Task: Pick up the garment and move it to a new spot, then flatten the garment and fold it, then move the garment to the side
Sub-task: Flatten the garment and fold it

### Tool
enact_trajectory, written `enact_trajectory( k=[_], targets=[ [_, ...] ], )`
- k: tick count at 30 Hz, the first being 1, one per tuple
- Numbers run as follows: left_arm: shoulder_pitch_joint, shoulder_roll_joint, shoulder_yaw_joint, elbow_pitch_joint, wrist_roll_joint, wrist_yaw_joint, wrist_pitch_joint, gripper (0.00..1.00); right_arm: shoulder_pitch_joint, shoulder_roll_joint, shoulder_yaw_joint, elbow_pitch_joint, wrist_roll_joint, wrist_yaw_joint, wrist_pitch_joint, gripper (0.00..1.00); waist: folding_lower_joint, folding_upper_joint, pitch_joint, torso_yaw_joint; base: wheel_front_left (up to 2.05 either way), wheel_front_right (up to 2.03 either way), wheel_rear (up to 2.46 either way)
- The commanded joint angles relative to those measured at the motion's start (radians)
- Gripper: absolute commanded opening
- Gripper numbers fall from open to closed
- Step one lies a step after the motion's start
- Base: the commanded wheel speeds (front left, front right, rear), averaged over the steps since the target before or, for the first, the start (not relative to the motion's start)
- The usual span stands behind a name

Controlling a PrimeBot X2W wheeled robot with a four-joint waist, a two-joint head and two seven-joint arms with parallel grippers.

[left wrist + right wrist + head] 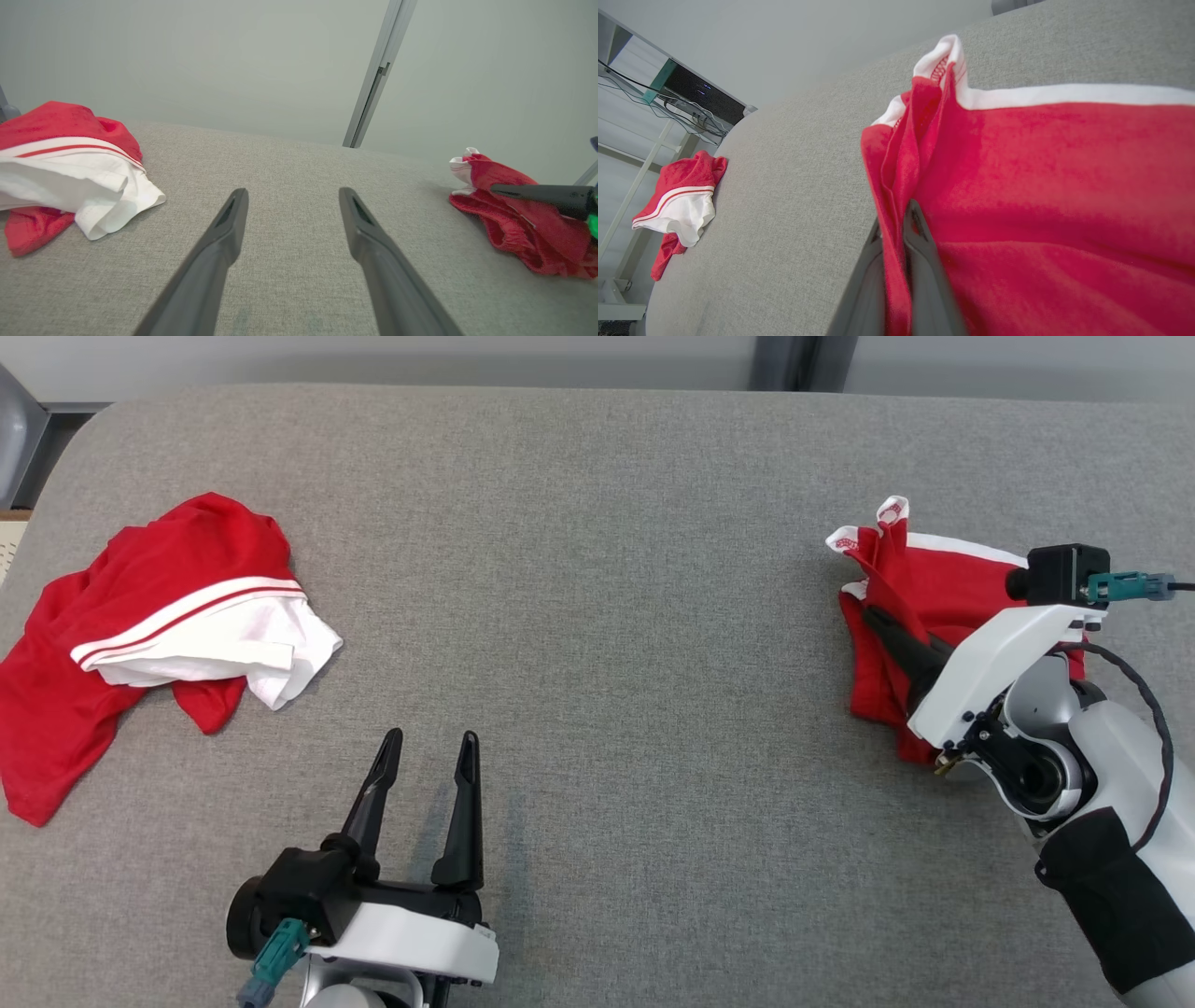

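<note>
Two crumpled pieces lie on the grey woven surface, head view: red-white shirt far left, red garment far right, pinched by the closed right tool. Left wrist view: left tool wide apart, empty. Right wrist view: a soft fold sits between the fingers.

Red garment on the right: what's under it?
The right gripper, shut, pinches a fold of the red garment. Grey table shows around the cloth; whatever lies beneath it is covered.
</note>
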State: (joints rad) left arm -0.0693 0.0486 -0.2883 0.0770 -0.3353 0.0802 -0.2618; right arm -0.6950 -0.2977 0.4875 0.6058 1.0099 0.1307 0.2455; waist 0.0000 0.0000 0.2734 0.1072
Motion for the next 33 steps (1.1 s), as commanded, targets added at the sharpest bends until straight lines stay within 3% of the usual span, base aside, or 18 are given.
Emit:
enact_trajectory(
  k=[1,6,7,8,9,10,14,18,26,29,33],
  targets=[
    [-0.004,0.004,0.007,0.0,0.004,0.001,-0.005,1.0,0.014,0.006,-0.015,0.006,-0.027,0.0,0.003,0.0,0.0,0.0,0.001,0.0,0.0,0.0,0.0],
    [0.01,0.004,0.013,0.001,-0.005,0.007,-0.005,1.0,0.043,0.028,-0.047,-0.018,-0.1,0.0,0.017,0.0,0.0,0.0,0.0,-0.017,0.0,0.0,0.0],
    [0.011,0.004,0.014,0.003,-0.005,0.006,-0.005,1.0,0.05,0.031,-0.051,-0.032,-0.116,0.0,0.017,0.12,0.0,0.0,-0.001,-0.023,0.0,0.0,0.0],
    [0.011,0.004,0.015,0.004,-0.005,0.006,-0.005,1.0,0.058,0.034,-0.052,-0.048,-0.129,0.0,0.015,0.4,0.0,0.0,-0.003,-0.028,0.0,0.0,0.0],
    [0.011,0.004,0.015,0.004,-0.005,0.006,-0.005,1.0,0.058,0.034,-0.052,-0.048,-0.129,0.0,0.015,0.4,0.0,0.0,-0.003,-0.028,0.0,0.0,0.0],
    [0.012,0.004,0.018,0.008,-0.003,0.003,-0.005,1.0,0.081,0.028,-0.059,-0.09,-0.162,0.0,0.002,1.0,0.0,0.0,-0.012,-0.039,0.0,0.0,0.0],
    [0.018,0.004,0.028,0.015,0.004,0.0,-0.005,1.0,0.133,0.006,-0.086,-0.168,-0.21,0.0,-0.033,1.0,0.0,0.0,-0.034,-0.053,0.0,0.0,0.0],
    [0.041,0.004,0.063,0.021,0.017,-0.007,-0.005,1.0,0.232,-0.056,-0.136,-0.288,-0.324,0.0,-0.113,1.0,0.0,0.0,-0.076,-0.079,0.0,0.0,0.0],
    [0.106,0.004,0.126,0.014,0.022,-0.013,-0.005,1.0,0.487,-0.093,-0.395,-0.397,-0.529,0.0,-0.356,1.0,0.0,0.0,-0.156,-0.114,0.0,0.0,0.0],
    [0.129,0.004,0.142,0.008,0.02,-0.01,-0.004,1.0,0.572,-0.052,-0.486,-0.385,-0.62,0.0,-0.456,1.0,0.0,0.0,-0.182,-0.122,0.0,0.0,0.0],
    [0.168,0.004,0.164,-0.016,0.014,0.002,-0.004,1.0,0.674,0.023,-0.609,-0.364,-0.707,0.0,-0.509,1.0,0.0,0.0,-0.209,-0.13,0.0,0.0,0.0]
  ],
)
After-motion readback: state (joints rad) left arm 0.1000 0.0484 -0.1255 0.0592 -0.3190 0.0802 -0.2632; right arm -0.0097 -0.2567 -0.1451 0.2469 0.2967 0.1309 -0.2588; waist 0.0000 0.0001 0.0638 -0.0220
